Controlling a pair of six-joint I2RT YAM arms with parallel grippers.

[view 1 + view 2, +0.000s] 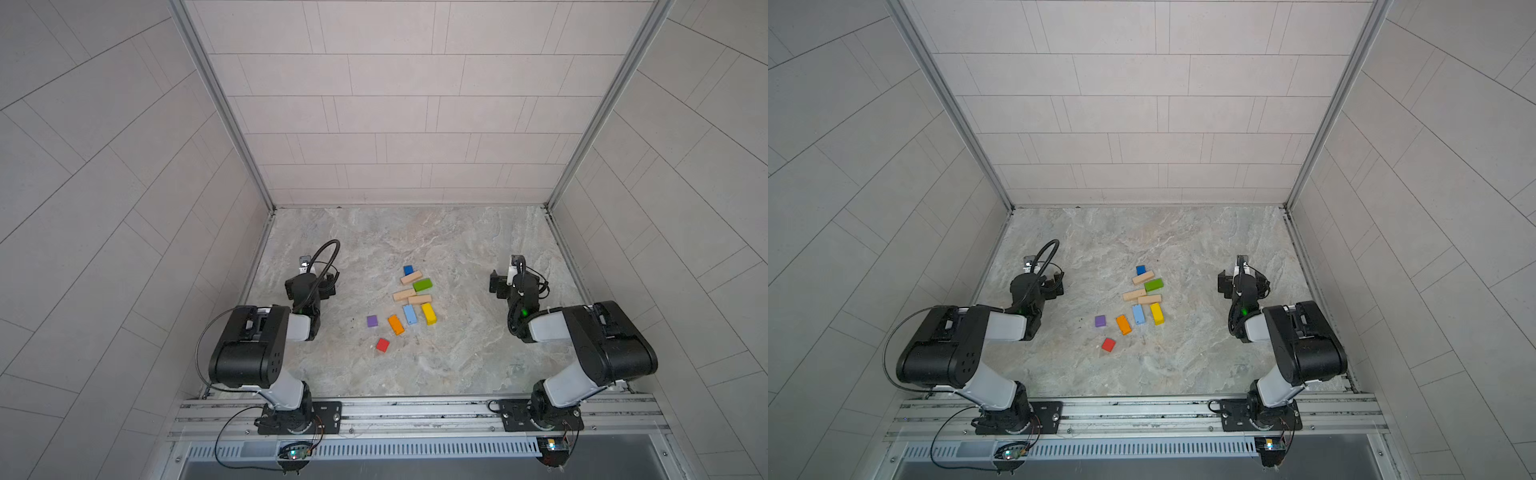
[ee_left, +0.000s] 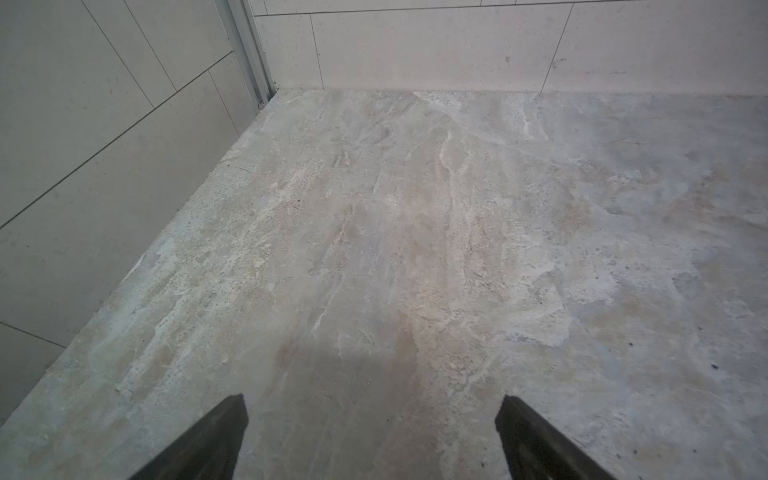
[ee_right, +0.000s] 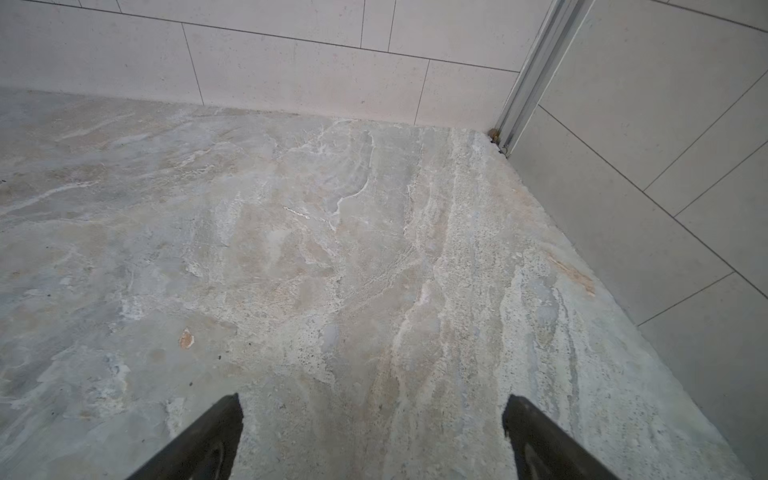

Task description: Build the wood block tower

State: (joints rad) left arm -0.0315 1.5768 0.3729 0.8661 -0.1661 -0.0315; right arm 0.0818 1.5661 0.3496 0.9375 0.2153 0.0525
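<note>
1. While no tower stands yet, both top views show every block lying loose on the surface (image 1: 457, 249) between the arms. A dark-blue cube (image 1: 408, 270) sits farthest back, just beside a tan bar (image 1: 411, 277). Next come a green bar (image 1: 422, 285), a second tan bar (image 1: 404, 295) and a third tan bar (image 1: 419, 299), all close together. Nearer the front lie a yellow bar (image 1: 429, 313), a light-blue bar (image 1: 410, 314) and an orange bar (image 1: 396, 324). A purple cube (image 1: 372, 321) and a red cube (image 1: 382, 345) lie apart from the rest. The left arm (image 1: 257, 345) and right arm (image 1: 602, 345) are well clear of the blocks. Because the middle blocks are crowded, a reach for one would likely nudge its neighbours.
2. From the left wrist, the left jaws stand wide apart and hold nothing, with only bare surface between them and no block in sight. The arm would have to turn toward the middle before this camera can help, so a hasty approach could miss.
3. From the right wrist, the right jaws are likewise spread and empty, facing the corner of the wall (image 3: 665, 187). If both arms reach into the same cluster they may collide. Bars set down off-centre could tip the stack.
</note>
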